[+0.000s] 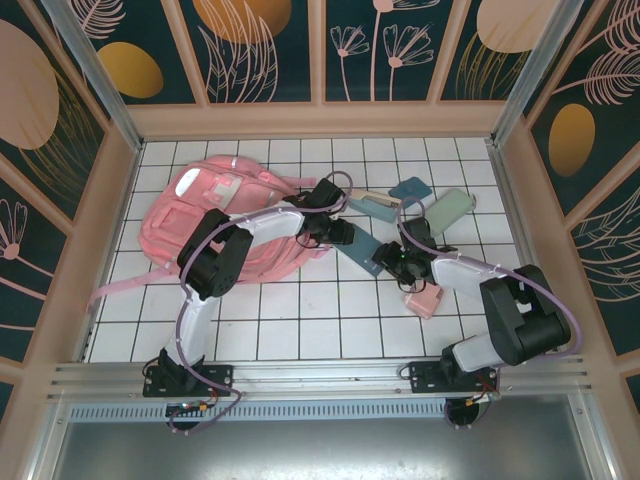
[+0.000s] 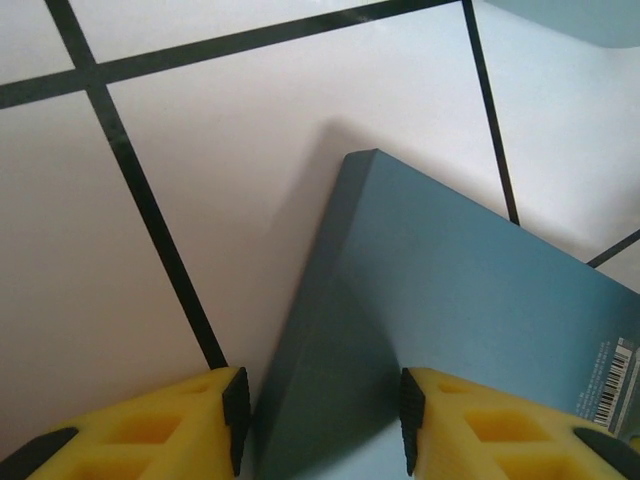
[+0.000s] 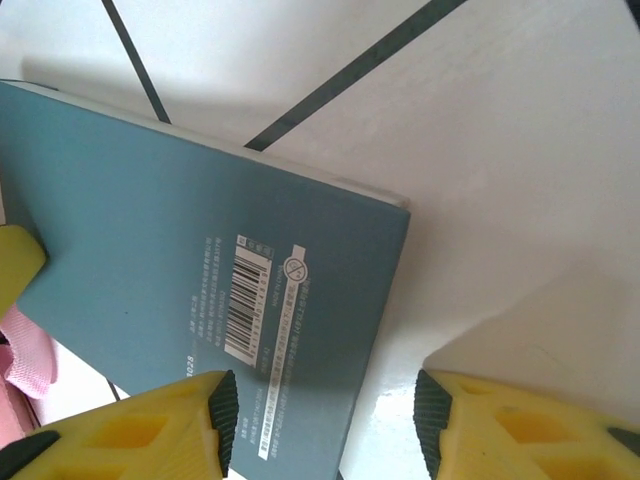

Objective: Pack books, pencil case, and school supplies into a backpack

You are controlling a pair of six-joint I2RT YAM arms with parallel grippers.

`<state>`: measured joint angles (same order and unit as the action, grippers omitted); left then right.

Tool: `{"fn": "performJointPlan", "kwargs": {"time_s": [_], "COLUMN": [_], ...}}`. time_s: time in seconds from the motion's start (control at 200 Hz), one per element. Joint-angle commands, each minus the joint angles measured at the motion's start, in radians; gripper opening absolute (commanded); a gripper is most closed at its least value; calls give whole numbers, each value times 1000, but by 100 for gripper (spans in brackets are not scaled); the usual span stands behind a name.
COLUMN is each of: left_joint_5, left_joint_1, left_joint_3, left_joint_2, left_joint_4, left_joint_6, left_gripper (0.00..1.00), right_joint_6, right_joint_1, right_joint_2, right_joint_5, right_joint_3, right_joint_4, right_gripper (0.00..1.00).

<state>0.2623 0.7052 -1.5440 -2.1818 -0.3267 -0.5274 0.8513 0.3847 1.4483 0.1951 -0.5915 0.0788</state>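
Grasping stage: teal pad [image 1: 366, 252] on the worktop [image 1: 300, 310], my left end effector [image 2: 323, 415] half-open astride its corner (grip unclear), right end effector [image 3: 327, 420] wide over the barcode end; next, I judge, clamp and carry to the backpack [image 1: 215, 215] at nine o'clock.

Pad [image 2: 450, 290]: teal, white barcode. My fingers [image 2: 150, 430] at it: yellow, black tips. Table [image 2: 250, 120] under pad: white, black grid.
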Motion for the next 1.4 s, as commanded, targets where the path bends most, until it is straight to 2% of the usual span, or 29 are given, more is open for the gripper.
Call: {"fn": "performJointPlan", "kwargs": {"time_s": [0.0, 0.21, 0.325, 0.55, 0.68, 0.796, 0.936, 1.091, 1.181, 1.276, 1.396], "left_joint_5": [105, 369, 466, 479, 505, 616, 675, 652, 702, 711, 761], "left_joint_1": [16, 14, 10, 6, 6, 7, 6, 6, 6, 6, 7], "left_joint_3": [5, 114, 158, 163, 178, 213, 255, 216, 249, 247, 291], "left_joint_2": [-31, 84, 136, 142, 130, 118, 130, 121, 119, 113, 110], "left_joint_4": [-12, 206, 326, 322, 343, 460, 609, 498, 606, 597, 759], "left_joint_6": [4, -129, -217, -231, -240, -296, -381, -314, -382, -375, -479], "left_gripper": [44, 41, 40, 36, 37, 39, 37, 36, 36, 39, 41], "right_joint_6": [-2, -7, -9, -16, -18, -18, -17, -14, -17, -17, -14], "right_joint_1": [6, 5, 2, -9, -16, -20, -24, -26, -31, -33, -33], "right_joint_2": [66, 67, 56, 19, -5, -19, -32, -45, -46, -50, -48], "right_joint_5": [41, 42, 38, 29, 29, 33, 35, 32, 33, 35, 42], "right_joint_3": [10, 11, 13, 22, 31, 42, 45, 47, 45, 43, 45], "right_joint_4": [-83, -89, -84, -74, -74, -80, -79, -80, -78, -78, -85], "right_gripper": [51, 48, 48, 48, 48, 48, 48, 48, 48, 48, 48]}}
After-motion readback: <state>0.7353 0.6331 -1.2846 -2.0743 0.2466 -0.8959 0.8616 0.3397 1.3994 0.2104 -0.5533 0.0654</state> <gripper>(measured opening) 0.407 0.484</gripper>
